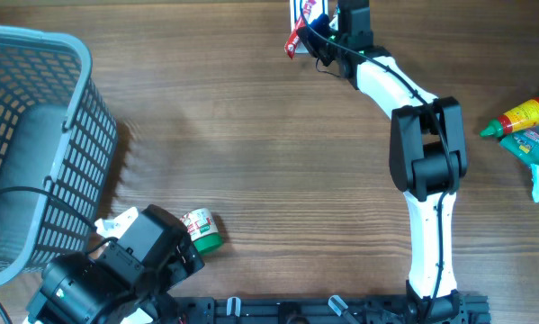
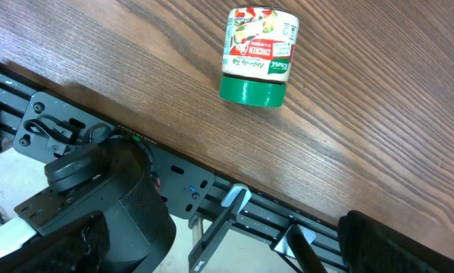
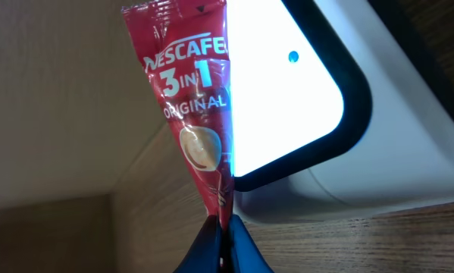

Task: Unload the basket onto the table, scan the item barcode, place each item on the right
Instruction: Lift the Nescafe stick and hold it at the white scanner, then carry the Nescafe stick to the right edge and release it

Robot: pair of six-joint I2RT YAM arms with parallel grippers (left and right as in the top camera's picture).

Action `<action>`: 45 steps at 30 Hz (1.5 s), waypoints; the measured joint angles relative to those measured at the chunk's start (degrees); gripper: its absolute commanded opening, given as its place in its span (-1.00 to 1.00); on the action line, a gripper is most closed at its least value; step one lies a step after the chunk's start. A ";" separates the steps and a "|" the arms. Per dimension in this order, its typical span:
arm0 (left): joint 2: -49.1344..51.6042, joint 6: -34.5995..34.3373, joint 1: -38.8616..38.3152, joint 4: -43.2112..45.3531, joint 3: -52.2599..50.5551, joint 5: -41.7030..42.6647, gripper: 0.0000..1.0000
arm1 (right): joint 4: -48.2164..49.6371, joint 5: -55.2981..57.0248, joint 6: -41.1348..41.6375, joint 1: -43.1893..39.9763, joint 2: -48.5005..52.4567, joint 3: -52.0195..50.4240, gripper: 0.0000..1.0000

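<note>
Right hand (image 3: 223, 241) pinching red sachet (image 3: 190, 106) (Nescafé), beside lit scanner (image 3: 283, 91)

Right arm (image 1: 428, 153) is white tube links with chunky black joint blocks and a black cable on top. Fingertips (image 3: 245, 254) are blue. Left arm (image 1: 143, 243) looks mostly black.

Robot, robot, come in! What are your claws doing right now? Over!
Right claw shut on Nescafe sachet, held up at the lit scanner window. Left claw open, empty, near green-lidded can. Nothing blocking sachet. Over.
</note>
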 measured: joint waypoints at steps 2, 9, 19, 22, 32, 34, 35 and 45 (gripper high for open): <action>0.00 0.00 0.00 0.00 0.00 0.00 1.00 | -0.76 -0.31 -1.11 0.00 0.00 0.09 -0.91; 0.00 -0.02 0.00 -0.02 0.00 0.00 1.00 | -25.09 2.43 -9.35 -5.18 -11.17 0.39 -0.91; 0.00 0.00 0.00 -0.02 0.00 0.00 1.00 | -42.95 27.23 -18.62 -36.00 -17.35 0.92 -0.91; 0.00 -0.02 0.00 0.00 0.00 0.00 1.00 | -43.30 32.26 -20.28 -39.23 -15.32 0.92 -0.81; 0.00 -0.02 0.00 -0.02 0.00 0.00 1.00 | -50.69 29.49 -21.75 -40.46 -13.31 0.26 0.01; 0.00 -0.02 0.00 -0.02 0.00 0.02 1.00 | -53.29 22.75 -21.90 -40.46 -16.83 0.20 0.11; 0.00 0.00 0.00 -0.02 0.00 0.00 1.00 | -54.40 18.64 -22.18 -40.46 -18.82 0.20 0.14; 0.00 -0.02 0.00 0.02 0.00 0.00 1.00 | -80.52 -11.39 -36.96 -22.43 -23.91 0.22 0.25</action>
